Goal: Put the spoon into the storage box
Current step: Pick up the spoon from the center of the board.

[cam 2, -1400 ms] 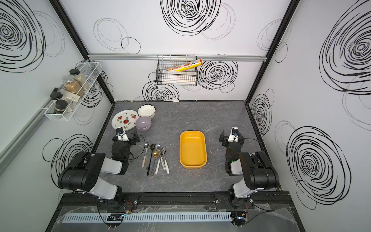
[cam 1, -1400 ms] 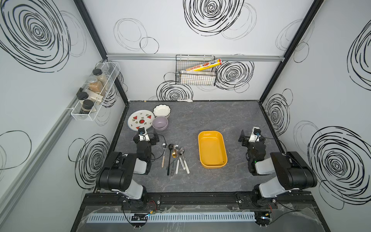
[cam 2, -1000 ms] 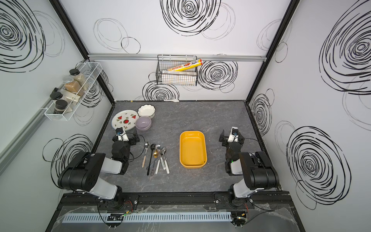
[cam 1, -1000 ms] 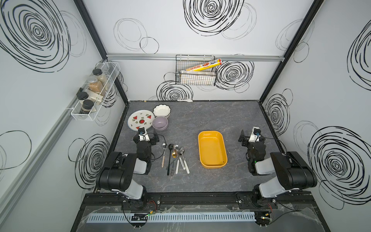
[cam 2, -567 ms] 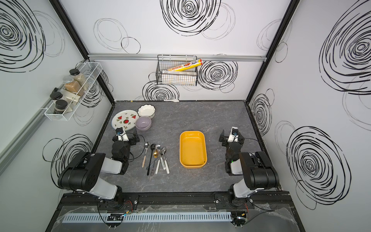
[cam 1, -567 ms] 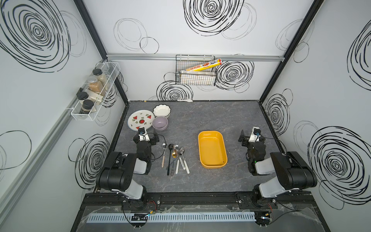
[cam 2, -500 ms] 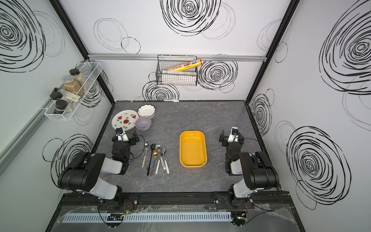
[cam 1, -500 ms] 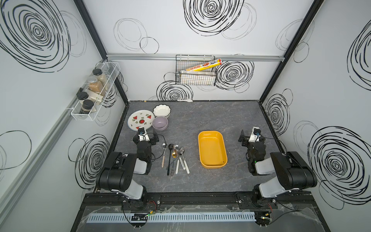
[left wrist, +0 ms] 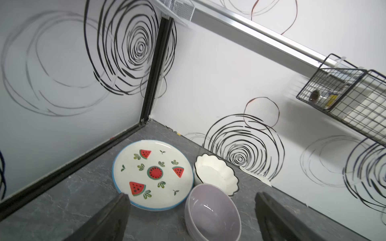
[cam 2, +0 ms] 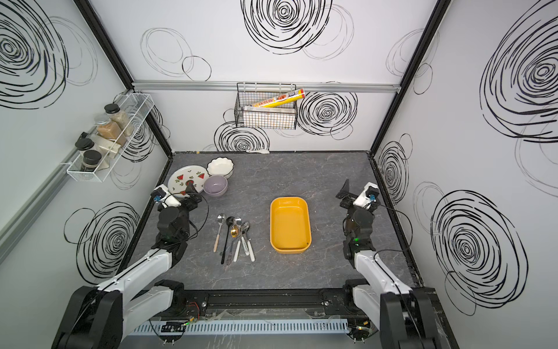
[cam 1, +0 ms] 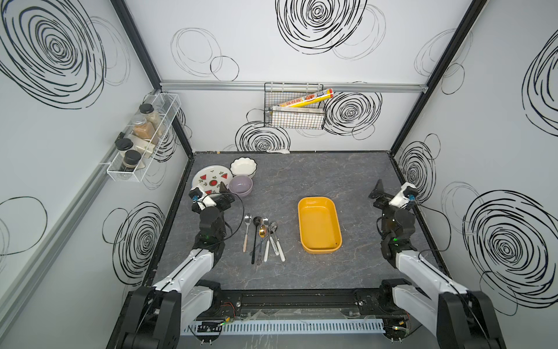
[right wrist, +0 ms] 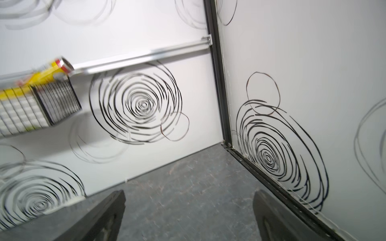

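Several spoons lie side by side on the grey table, handles toward the front, left of centre. The storage box, a shallow yellow-orange tray with nothing in it, sits to their right. My left gripper stands open at the table's left edge, behind the spoons and facing the back left corner. My right gripper stands open at the right edge, right of the box, with only bare table between its fingers. Neither wrist view shows the spoons or the box.
A watermelon plate, a white scalloped bowl and a purple bowl crowd the back left, just ahead of the left gripper. A wire basket hangs on the back wall, a spice rack on the left wall.
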{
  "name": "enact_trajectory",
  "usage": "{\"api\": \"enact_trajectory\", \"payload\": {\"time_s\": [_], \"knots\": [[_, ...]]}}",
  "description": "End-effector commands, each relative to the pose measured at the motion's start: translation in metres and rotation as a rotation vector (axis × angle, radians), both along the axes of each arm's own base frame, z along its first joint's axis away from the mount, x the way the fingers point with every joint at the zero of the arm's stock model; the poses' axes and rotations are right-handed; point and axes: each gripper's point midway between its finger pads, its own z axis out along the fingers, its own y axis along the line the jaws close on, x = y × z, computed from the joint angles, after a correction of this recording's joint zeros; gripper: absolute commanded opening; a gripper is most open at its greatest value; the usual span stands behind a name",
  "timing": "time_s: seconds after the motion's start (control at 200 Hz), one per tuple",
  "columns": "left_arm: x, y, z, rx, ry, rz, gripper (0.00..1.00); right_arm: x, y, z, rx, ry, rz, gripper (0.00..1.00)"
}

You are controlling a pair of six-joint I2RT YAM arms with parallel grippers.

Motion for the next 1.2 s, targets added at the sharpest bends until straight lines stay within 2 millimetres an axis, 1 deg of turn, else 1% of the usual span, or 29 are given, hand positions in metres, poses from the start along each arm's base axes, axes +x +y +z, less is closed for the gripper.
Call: {"api": "enact_trajectory", "payload": {"time_s": [0.0, 0.025, 0.09, 0.15, 0.175, 0.18, 0.19, 0.22, 0.265, 0.32, 0.41, 0.466, 0.491, 0.591, 0.671, 0.726, 0.846, 0.986, 1.051, 1.106, 1.196], "knots": [[0.0, -0.043, -0.027, -0.168, 0.099, -0.234, 0.97, -0.007, 0.036, -0.008, 0.096, 0.037, 0.233, 0.98], [0.001, -0.05, -0.032, -0.178, 0.135, -0.259, 0.94, -0.009, 0.046, -0.005, 0.091, 0.038, 0.29, 0.97], [0.002, -0.06, -0.057, -0.227, 0.303, -0.266, 0.89, -0.013, 0.061, -0.004, 0.083, 0.065, 0.381, 0.93], [-0.002, -0.067, -0.08, -0.23, 0.468, -0.27, 0.82, -0.015, 0.072, -0.01, 0.097, 0.106, 0.446, 0.89], [-0.006, -0.07, -0.089, -0.225, 0.527, -0.253, 0.81, -0.017, 0.077, -0.013, 0.091, 0.119, 0.476, 0.87], [-0.005, -0.071, -0.087, -0.226, 0.524, -0.253, 0.81, -0.017, 0.078, -0.013, 0.09, 0.123, 0.48, 0.87], [-0.008, -0.072, -0.092, -0.219, 0.554, -0.248, 0.81, -0.017, 0.08, -0.015, 0.089, 0.13, 0.489, 0.87], [-0.012, -0.077, -0.097, -0.192, 0.591, -0.244, 0.81, -0.018, 0.083, -0.02, 0.09, 0.15, 0.505, 0.86], [-0.022, -0.084, -0.106, -0.143, 0.648, -0.227, 0.81, -0.02, 0.085, -0.026, 0.097, 0.177, 0.517, 0.86], [-0.032, -0.091, -0.11, -0.114, 0.689, -0.223, 0.81, -0.021, 0.085, -0.036, 0.1, 0.198, 0.518, 0.84], [-0.049, -0.095, -0.125, -0.147, 0.769, -0.226, 0.81, -0.024, 0.084, -0.046, 0.122, 0.214, 0.513, 0.83], [-0.059, -0.097, -0.137, -0.162, 0.813, -0.245, 0.81, -0.026, 0.085, -0.047, 0.121, 0.208, 0.518, 0.83], [-0.064, -0.098, -0.143, -0.172, 0.831, -0.252, 0.8, -0.026, 0.085, -0.047, 0.146, 0.205, 0.521, 0.83], [-0.081, -0.097, -0.164, -0.191, 0.89, -0.259, 0.77, -0.028, 0.084, -0.045, 0.155, 0.19, 0.517, 0.82], [-0.089, -0.095, -0.173, -0.184, 0.915, -0.253, 0.76, -0.029, 0.082, -0.048, 0.165, 0.188, 0.509, 0.82], [-0.094, -0.096, -0.179, -0.173, 0.932, -0.257, 0.72, -0.028, 0.08, -0.051, 0.171, 0.192, 0.499, 0.82], [-0.105, -0.101, -0.195, -0.162, 0.992, -0.266, 0.72, -0.026, 0.079, -0.057, 0.179, 0.206, 0.487, 0.81], [-0.114, -0.103, -0.205, -0.145, 1.027, -0.267, 0.71, -0.026, 0.078, -0.059, 0.183, 0.212, 0.483, 0.81], [-0.116, -0.104, -0.211, -0.141, 1.047, -0.276, 0.67, -0.026, 0.078, -0.059, 0.183, 0.211, 0.481, 0.81], [-0.118, -0.102, -0.215, -0.121, 1.071, -0.259, 0.61, -0.026, 0.078, -0.058, 0.182, 0.208, 0.481, 0.81], [-0.12, -0.101, -0.22, -0.083, 1.111, -0.243, 0.6, -0.027, 0.077, -0.055, 0.179, 0.203, 0.479, 0.81]]}}
